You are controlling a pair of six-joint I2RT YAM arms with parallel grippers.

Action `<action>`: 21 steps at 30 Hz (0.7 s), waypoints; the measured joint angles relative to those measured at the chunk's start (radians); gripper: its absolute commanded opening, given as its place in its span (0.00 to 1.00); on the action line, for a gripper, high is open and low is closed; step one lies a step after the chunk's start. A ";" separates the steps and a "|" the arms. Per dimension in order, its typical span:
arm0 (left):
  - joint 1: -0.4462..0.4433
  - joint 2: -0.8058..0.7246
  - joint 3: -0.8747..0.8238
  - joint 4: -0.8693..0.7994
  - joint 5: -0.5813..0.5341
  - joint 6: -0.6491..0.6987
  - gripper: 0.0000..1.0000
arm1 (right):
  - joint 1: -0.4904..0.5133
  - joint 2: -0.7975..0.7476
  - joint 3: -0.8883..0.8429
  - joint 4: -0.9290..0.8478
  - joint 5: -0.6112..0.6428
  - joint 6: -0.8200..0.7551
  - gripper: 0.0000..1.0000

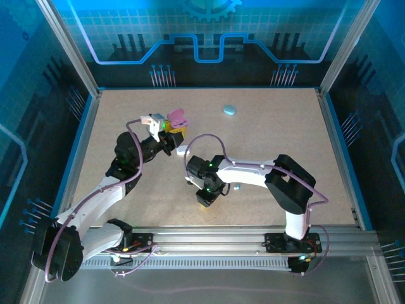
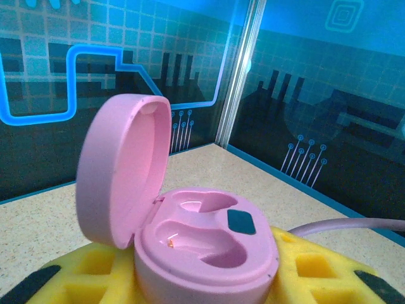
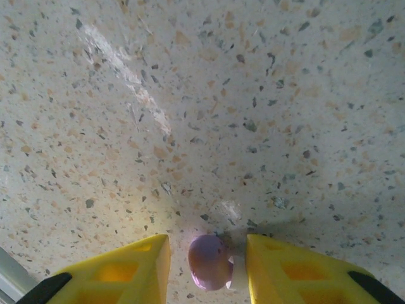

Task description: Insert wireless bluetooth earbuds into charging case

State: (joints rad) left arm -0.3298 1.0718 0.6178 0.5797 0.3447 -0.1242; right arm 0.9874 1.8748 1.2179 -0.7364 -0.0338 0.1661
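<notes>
Overhead saw whole table (image 1: 272,152). My left wrist camera looked outward, close on case (image 2: 209,253); right looked straight down, close.

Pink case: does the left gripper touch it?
Touching. The left wrist view shows the case wedged between the yellow fingers of the left gripper, with its base against both and no gap.

Speckled beige tabletop (image 1: 285,126) w/ blue edging; blue circuit-pattern backdrop (image 1: 209,25); metal corner post (image 2: 240,76), prob. aluminium.
</notes>
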 measured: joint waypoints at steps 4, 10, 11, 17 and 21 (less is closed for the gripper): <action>0.000 0.000 0.000 0.000 0.000 0.000 0.30 | 0.006 0.002 0.000 -0.011 0.000 -0.002 0.30; 0.000 0.000 0.000 -0.001 0.000 0.000 0.30 | 0.008 0.013 0.002 -0.026 0.003 -0.001 0.25; 0.000 0.000 0.000 -0.003 0.000 0.000 0.30 | 0.008 0.015 0.003 -0.029 0.008 0.006 0.24; 0.000 0.000 0.000 -0.013 0.000 0.000 0.30 | -0.001 0.016 0.011 -0.034 0.027 0.072 0.22; 0.000 0.000 0.000 -0.017 0.000 0.000 0.30 | -0.033 0.016 0.011 -0.033 0.031 0.141 0.22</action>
State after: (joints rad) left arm -0.3298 1.0721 0.6178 0.5629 0.3450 -0.1246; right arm 0.9543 1.8908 1.2289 -0.7696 -0.0025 0.3073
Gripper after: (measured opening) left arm 0.380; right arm 0.218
